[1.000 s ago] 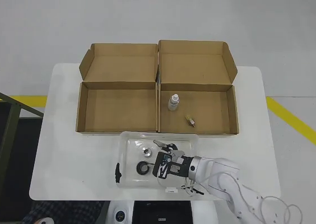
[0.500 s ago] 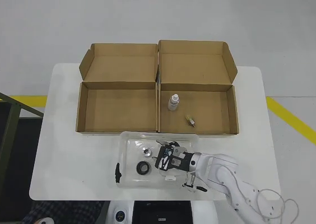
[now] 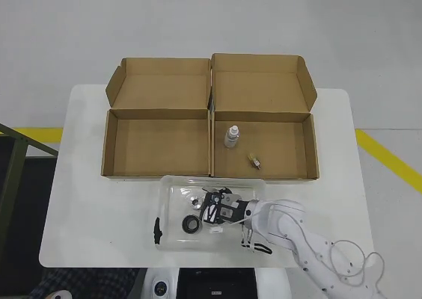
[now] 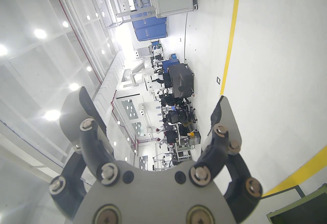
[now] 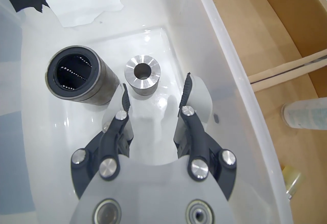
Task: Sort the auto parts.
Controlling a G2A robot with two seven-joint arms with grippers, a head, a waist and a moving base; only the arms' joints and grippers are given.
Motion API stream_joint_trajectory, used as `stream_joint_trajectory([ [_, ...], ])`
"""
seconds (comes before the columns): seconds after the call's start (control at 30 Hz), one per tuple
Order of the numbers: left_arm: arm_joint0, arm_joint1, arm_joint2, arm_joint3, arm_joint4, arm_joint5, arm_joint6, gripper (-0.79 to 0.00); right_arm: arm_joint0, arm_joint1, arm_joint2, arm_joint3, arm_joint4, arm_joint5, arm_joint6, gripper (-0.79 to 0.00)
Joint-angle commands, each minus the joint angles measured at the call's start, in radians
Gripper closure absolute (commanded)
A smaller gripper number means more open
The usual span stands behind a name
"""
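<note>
The left claw (image 4: 152,98) is spread and empty, while in the clear bin (image 3: 177,183) at the table's (image 3: 331,119) six o'clock the black bearing (image 5: 76,74) and silver bushing (image 5: 142,74) sit at nine o'clock of the spread right claw (image 5: 156,93).

Cut off at edge: bottle (image 5: 305,113); small brass part (image 3: 254,160) indistinct.

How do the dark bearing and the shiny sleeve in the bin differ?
The bearing is larger and dark grey with a black end ring; the sleeve is smaller and made of bright polished metal. The bearing's bore is wide, with ball rows showing inside; the sleeve's is narrow and smooth, with a chamfered mouth. Both are hollow cylinders standing on end, side by side in the clear bin.
</note>
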Motion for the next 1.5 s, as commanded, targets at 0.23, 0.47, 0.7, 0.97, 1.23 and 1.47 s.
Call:
stream_joint_trajectory([
  [0.23,0.000,0.000,0.000,0.000,0.000,0.000,0.000,-0.785,0.054,-0.020,-0.053,0.052,0.022,0.006,0.018,-0.379],
  [0.47,0.000,0.000,0.000,0.000,0.000,0.000,0.000,-0.785,0.080,-0.032,-0.078,0.073,0.035,0.009,0.025,-0.363],
  [0.7,0.000,0.000,0.000,0.000,0.000,0.000,0.000,-0.785,0.091,-0.037,-0.086,0.082,0.046,0.010,0.031,-0.274],
  [0.97,0.000,0.000,0.000,0.000,0.000,0.000,0.000,-0.785,0.087,-0.038,-0.081,0.075,0.060,0.001,0.027,0.000],
  [1.23,0.000,0.000,0.000,0.000,0.000,0.000,0.000,-0.785,0.044,-0.025,-0.036,-0.013,0.076,-0.017,0.002,0.000],
  [1.47,0.000,0.000,0.000,0.000,0.000,0.000,0.000,-0.785,-0.010,-0.011,0.030,-0.075,0.145,-0.018,-0.078,0.000],
])
